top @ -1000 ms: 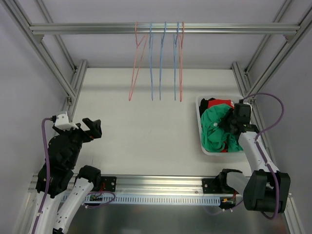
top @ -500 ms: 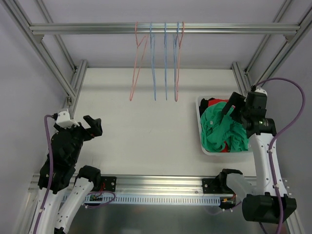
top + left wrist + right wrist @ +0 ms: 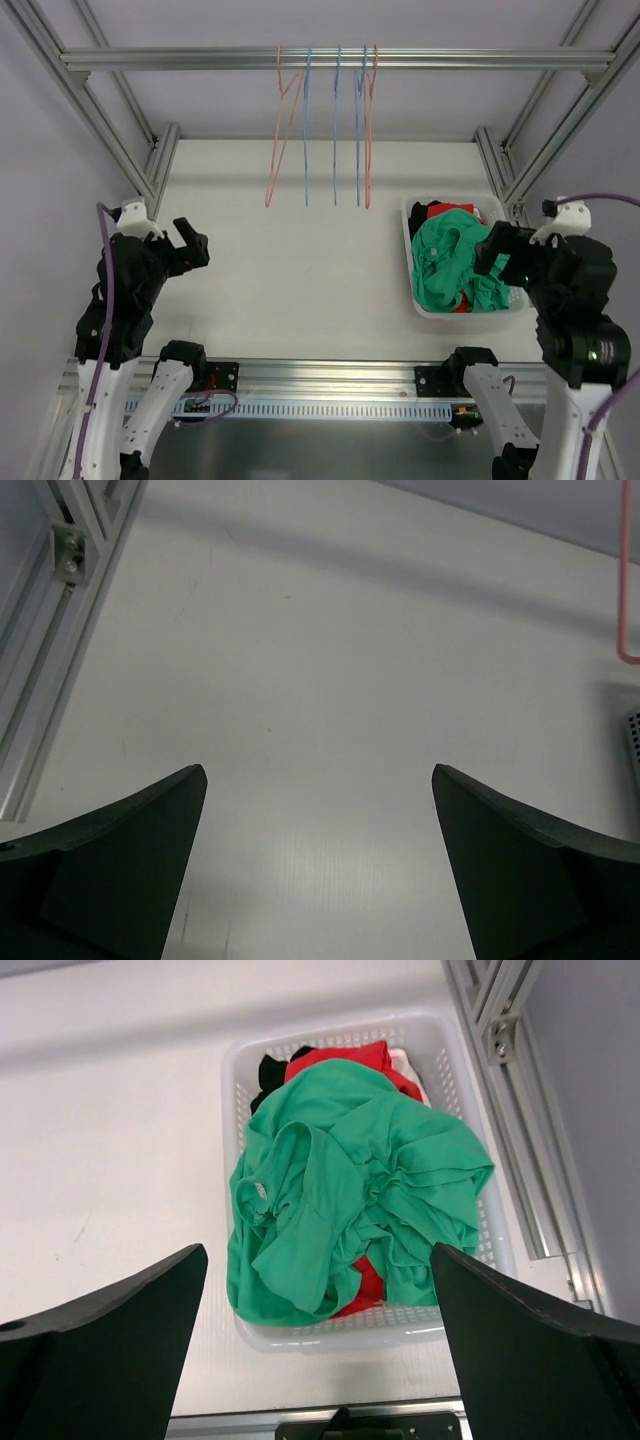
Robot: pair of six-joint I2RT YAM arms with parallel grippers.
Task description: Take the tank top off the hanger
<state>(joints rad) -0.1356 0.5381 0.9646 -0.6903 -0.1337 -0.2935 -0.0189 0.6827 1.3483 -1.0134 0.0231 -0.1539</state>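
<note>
on the left, the left gripper (image 3: 190, 250) hangs above the white table (image 3: 300, 290), near the aluminium frame post (image 3: 150, 175). its fingers (image 3: 120, 860) are spread wide, released, with only bare tabletop between them in the left wrist view. at that view's upper right edge the lower bend of a pink hanger (image 3: 627, 630) shows.

further along, up on the overhead rail (image 3: 200, 60), hangs a row of thin wire hangers: a pink one (image 3: 280, 130) on the left, three blue hangers (image 3: 336, 130) in the middle, another pink one (image 3: 370, 130) on the right. all of them are bare.

right of the hangers, a white basket (image 3: 415, 295) sits at the table's right side, beside the right frame post. the green tank top (image 3: 450, 265) lies crumpled in it, on top of the pile and off any hanger; in the right wrist view its cloth (image 3: 350, 1190) spills up to the near left rim. under it lie a red garment (image 3: 345, 1060) and a black garment (image 3: 268, 1070), toward the far end of the basket.

farthest right, the right gripper (image 3: 497, 255) is raised above the basket's right side. its fingers (image 3: 120, 1340) are parted wide and released, grasping nothing, clear of the cloth below.
</note>
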